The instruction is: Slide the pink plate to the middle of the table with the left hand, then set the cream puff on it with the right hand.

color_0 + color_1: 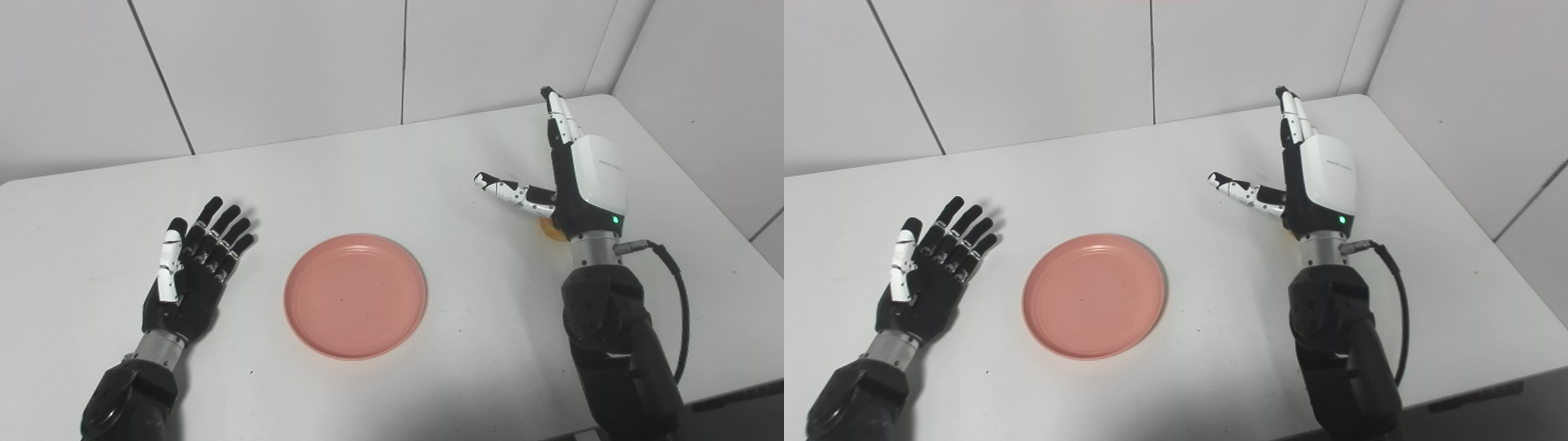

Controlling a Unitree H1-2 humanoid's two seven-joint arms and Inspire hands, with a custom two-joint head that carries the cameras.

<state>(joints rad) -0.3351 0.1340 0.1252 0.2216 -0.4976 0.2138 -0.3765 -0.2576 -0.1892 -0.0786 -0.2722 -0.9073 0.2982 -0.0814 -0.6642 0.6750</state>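
When going for the cream puff [547, 228] with the right hand [589, 177], treat the sliding step as done, judging by the pink plate [355, 295] lying flat and bare near the middle of the table [392, 177], between the two hands. Leave the left hand [190, 278] alone: palm up to the left of the plate, clear of its rim, fingers [223, 236] straight and spread, holding nothing. Note the right hand likewise empty, standing edge-on with fingers stretched toward the far wall and thumb [511, 191] splayed out toward the plate. Expect little sight of the puff: only a sliver of orange-yellow on the table just beneath the wrist, hidden almost wholly by the hand in both views; cannot tell whether touching or not. Lift or draw the hand back first, so as to bring the palm, not the wrist, over the pastry. Turn palm down, lower slowly, and close thumb against fingers low around the sides, gently, the puff being probably soft and easily dented. Avoid nudging it sideways with the heel of the hand toward the table's right edge. Lift clear before swinging left, pass above the plate's raised rim, and set down in the centre rather than on the rim.
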